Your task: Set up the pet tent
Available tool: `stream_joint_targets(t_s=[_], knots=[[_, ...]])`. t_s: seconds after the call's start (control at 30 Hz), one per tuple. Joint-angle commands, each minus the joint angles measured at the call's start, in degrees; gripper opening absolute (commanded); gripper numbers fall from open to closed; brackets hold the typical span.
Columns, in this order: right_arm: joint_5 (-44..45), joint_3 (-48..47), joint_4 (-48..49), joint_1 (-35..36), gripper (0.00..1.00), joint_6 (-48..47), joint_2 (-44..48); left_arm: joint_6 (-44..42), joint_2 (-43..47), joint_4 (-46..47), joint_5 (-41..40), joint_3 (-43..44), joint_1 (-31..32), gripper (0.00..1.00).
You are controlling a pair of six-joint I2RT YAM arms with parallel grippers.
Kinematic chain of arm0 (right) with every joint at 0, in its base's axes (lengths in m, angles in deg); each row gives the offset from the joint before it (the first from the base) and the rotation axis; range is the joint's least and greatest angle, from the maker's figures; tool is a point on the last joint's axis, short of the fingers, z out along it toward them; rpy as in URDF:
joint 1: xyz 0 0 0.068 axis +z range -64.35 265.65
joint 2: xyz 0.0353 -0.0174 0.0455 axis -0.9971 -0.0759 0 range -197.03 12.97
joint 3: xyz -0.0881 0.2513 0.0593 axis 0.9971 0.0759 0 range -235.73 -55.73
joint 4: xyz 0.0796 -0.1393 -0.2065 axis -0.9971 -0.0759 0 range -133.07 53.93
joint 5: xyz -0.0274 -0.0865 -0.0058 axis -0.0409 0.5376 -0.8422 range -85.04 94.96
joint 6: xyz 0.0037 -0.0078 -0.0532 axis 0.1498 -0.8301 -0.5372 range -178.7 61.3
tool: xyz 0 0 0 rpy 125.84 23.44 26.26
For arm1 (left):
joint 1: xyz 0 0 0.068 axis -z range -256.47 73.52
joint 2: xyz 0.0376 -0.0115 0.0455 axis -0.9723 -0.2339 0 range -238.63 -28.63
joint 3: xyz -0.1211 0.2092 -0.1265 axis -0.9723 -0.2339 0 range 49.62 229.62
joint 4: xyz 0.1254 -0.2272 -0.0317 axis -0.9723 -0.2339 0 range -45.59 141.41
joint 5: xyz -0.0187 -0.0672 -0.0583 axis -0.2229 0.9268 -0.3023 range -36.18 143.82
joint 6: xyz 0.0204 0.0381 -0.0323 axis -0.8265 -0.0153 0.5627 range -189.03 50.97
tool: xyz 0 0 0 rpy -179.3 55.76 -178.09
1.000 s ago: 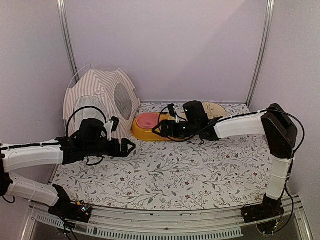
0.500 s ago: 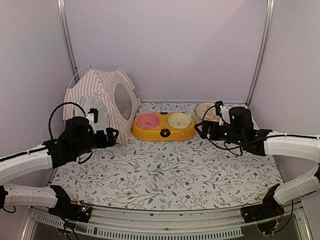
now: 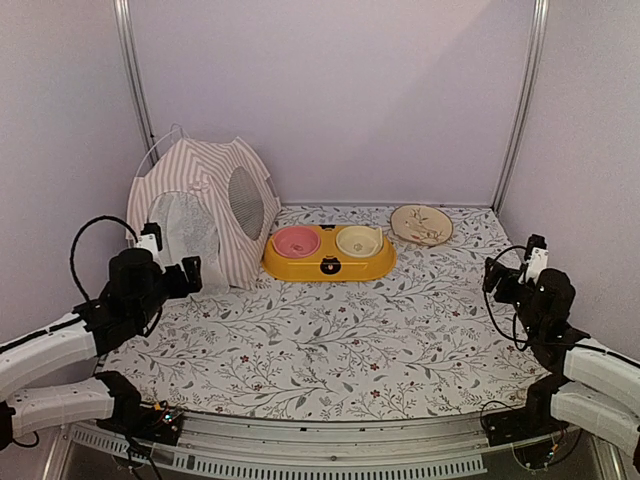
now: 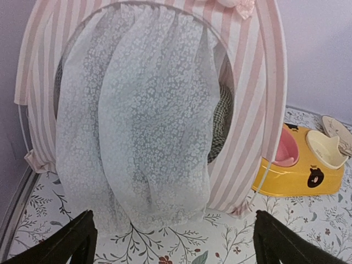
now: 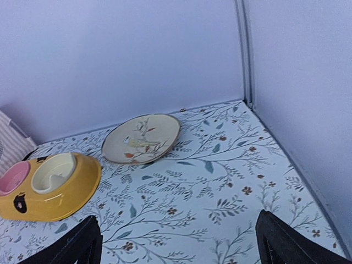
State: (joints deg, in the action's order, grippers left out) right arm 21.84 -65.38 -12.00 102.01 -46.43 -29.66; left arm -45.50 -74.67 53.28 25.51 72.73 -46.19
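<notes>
From above: my left gripper (image 3: 192, 270) hangs low over the flowered tablecloth (image 3: 340, 340), holding nothing. The tent (image 3: 205, 190) stands upright just ahead of it, in the far left corner by the wall. Its round mesh window (image 3: 245, 200) faces off to my right. Just beside the tent on that side sits a yellow double bowl (image 3: 328, 255), one cup pink, one cream. My right gripper (image 3: 494, 280) is well apart from all that, low by the right wall, and empty too. A painted plate (image 3: 421, 224) lies ahead of it near the back wall.

Left wrist camera: my left fingers (image 4: 71, 245) sit at the bottom corners, spread wide, nothing between them. Straight ahead and close, the tent's sheer white door flap (image 4: 137, 126) hangs over the round opening, its hem down at the cloth. Past the flap's right edge I glimpse the mesh side window through the opening. The yellow bowl is ahead to the right.

Right wrist camera: my right fingers (image 5: 286, 242) are also spread wide at the bottom corners, gripping nothing. The plate lies ahead and slightly left, and the yellow bowl is further left. A sliver of striped tent shows at the far left edge.
</notes>
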Motion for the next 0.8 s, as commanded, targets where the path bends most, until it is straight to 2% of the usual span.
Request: stream_joint_targets(t_s=[0.0, 0.13, 0.2, 0.47, 0.5, 0.6, 0.67, 0.77], knots=[[0.5, 2.7, 15.5, -8.0, 0.99, -7.1, -1.5, -4.8, -1.4, 3.9, -2.4, 0.6, -2.4, 0.99], [-4.9, 5.0, 29.0, -15.1, 0.99, -8.2, -12.6, -8.3, -3.5, 8.1, -2.7, -0.7, -4.0, 1.00], [-5.8, 5.2, 36.2, -16.3, 0.99, -7.1, -20.7, -9.2, -4.4, 10.2, -2.7, -1.5, -5.0, 0.99], [-10.2, -0.8, 44.7, -16.6, 0.99, -11.5, -34.5, -14.0, -7.6, 20.8, -2.5, -4.9, -9.7, 0.99], [-11.2, 0.0, 47.9, -16.9, 0.99, -11.2, -37.2, -15.0, -8.2, 22.2, -2.5, -4.9, -10.3, 1.00], [-12.7, 4.3, 67.2, -16.8, 0.99, -11.6, -46.1, -16.8, -10.6, 24.9, -3.9, -4.5, -12.9, 0.99], [-13.0, 3.9, 62.8, -16.8, 0.99, -11.7, -44.1, -17.6, -12.0, 27.8, -4.6, -5.2, -14.9, 0.99], [-13.3, 2.3, 61.5, -16.8, 0.99, -11.7, -44.9, -18.1, -14.4, 35.5, -4.8, -8.4, -17.7, 1.00]])
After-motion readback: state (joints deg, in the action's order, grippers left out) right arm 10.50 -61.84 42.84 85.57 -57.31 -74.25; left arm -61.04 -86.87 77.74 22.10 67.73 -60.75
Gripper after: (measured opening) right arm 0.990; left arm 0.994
